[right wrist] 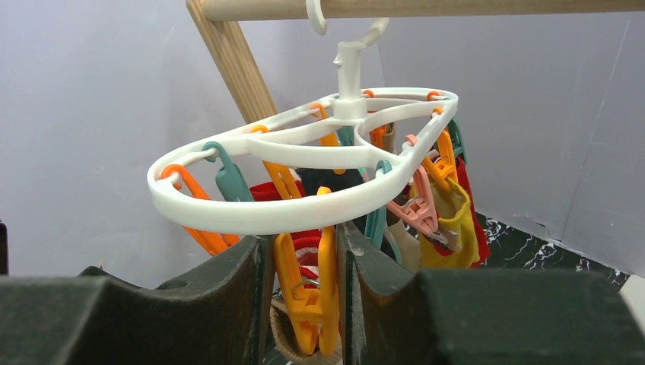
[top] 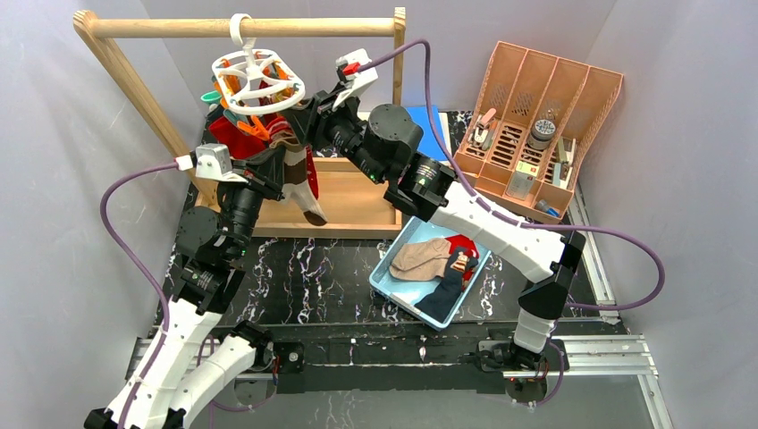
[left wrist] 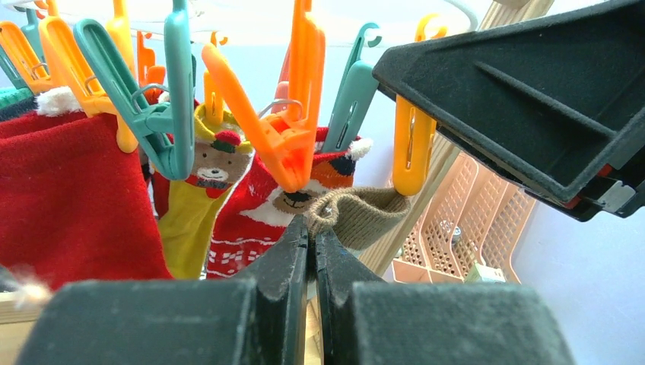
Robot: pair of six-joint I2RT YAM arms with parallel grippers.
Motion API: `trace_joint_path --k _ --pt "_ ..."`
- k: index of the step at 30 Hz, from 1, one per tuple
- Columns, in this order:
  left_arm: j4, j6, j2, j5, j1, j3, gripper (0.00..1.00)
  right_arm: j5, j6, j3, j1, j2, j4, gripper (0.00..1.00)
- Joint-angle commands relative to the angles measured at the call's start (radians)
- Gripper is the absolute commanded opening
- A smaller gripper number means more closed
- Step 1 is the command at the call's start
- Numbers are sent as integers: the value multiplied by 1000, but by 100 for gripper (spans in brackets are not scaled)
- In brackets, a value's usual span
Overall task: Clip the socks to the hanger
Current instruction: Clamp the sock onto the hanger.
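Observation:
The white ring hanger (top: 259,80) hangs by its hook from the wooden rail, with orange and teal clips below it. Red (left wrist: 68,190), mustard (left wrist: 186,220) and red patterned (left wrist: 243,228) socks hang from clips. My left gripper (left wrist: 310,228) is shut on the cuff of a tan sock (left wrist: 365,213), held up under an orange clip (left wrist: 411,152). My right gripper (right wrist: 304,236) is shut on that orange clip (right wrist: 319,296), just under the hanger's ring (right wrist: 251,213); the tan cuff (right wrist: 285,342) shows at the clip's tip. Both grippers meet below the hanger in the top view: left (top: 282,165), right (top: 308,112).
A blue tray (top: 386,273) at front centre holds tan (top: 420,259), red and navy socks. The wooden rail frame (top: 241,27) and its base board (top: 357,201) stand at the back. A pink organiser (top: 536,125) with small items stands at the back right.

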Motion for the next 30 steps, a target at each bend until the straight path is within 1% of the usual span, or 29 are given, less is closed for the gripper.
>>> trace_joint_path --k 1,24,30 --pt "38 -16 -2 5 -6 4 0 16 20 -7 4 -40 59 1" --pt "48 -61 -42 9 -6 -11 0 45 35 -31 4 -35 72 1" --pt "70 -86 -40 37 -6 -6 0 53 40 -32 4 -29 78 1"
